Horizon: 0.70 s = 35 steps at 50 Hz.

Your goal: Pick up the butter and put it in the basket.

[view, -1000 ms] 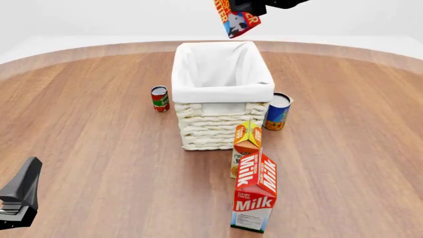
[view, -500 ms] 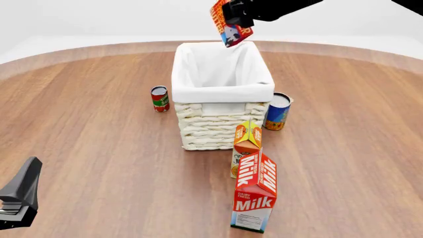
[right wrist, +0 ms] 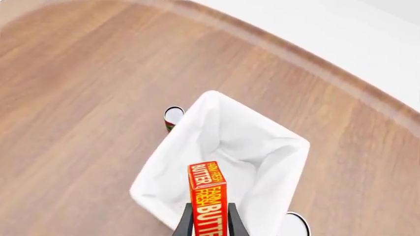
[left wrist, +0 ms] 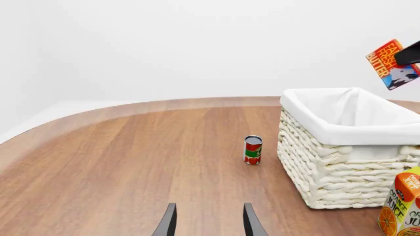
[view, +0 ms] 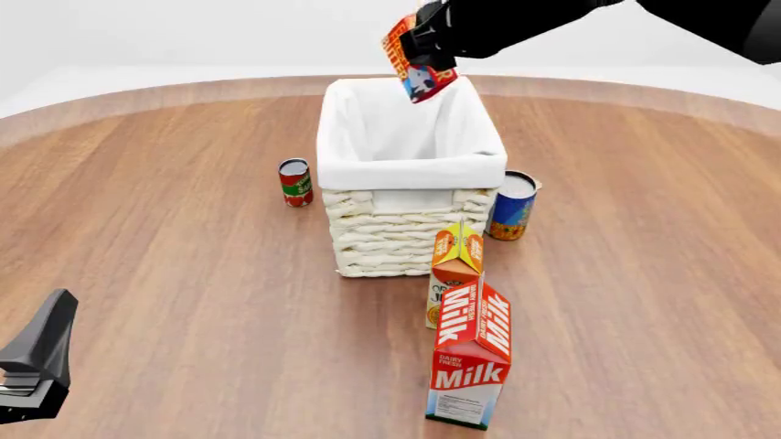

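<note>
Wood-grain desk (view: 171,238) fills most of the front frame, with a pale wall behind. At upper centre the right claw (view: 427,44) is clamped on the butter (view: 412,57), which hangs tilted in the air above the far end of the basket (view: 409,169), not touching it. The right wrist view shows the butter (right wrist: 208,206) pinched between two dark fingers (right wrist: 186,225) directly over the basket's white liner (right wrist: 223,162). The left claw (view: 35,366) sits at the lower left of the front frame, low over the desk; in its wrist view its fingers (left wrist: 167,223) stand apart with nothing between them. A tomato can (view: 295,182) stands just left of the basket, a blue can (view: 513,206) just right. In front, a juice carton (view: 456,261) and a milk carton (view: 474,357) stand upright.
</note>
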Tool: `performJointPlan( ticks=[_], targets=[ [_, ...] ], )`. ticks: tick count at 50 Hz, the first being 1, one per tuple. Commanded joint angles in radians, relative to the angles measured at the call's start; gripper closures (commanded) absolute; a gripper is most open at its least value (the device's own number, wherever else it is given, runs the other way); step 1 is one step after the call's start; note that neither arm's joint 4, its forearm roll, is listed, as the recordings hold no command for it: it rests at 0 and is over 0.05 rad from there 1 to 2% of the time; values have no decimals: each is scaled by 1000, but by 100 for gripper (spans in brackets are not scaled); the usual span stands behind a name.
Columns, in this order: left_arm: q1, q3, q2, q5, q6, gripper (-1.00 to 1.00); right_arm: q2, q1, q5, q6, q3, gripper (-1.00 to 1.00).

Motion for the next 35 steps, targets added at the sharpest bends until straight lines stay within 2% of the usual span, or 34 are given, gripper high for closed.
performJointPlan(
  ticks=[1, 35],
  targets=[
    [0, 0, 0, 0, 0, -100, 24, -7, -18, 2, -19, 100],
    [0, 0, 0, 0, 0, -100, 99, -18, -93, 5, 13, 100]
  ],
)
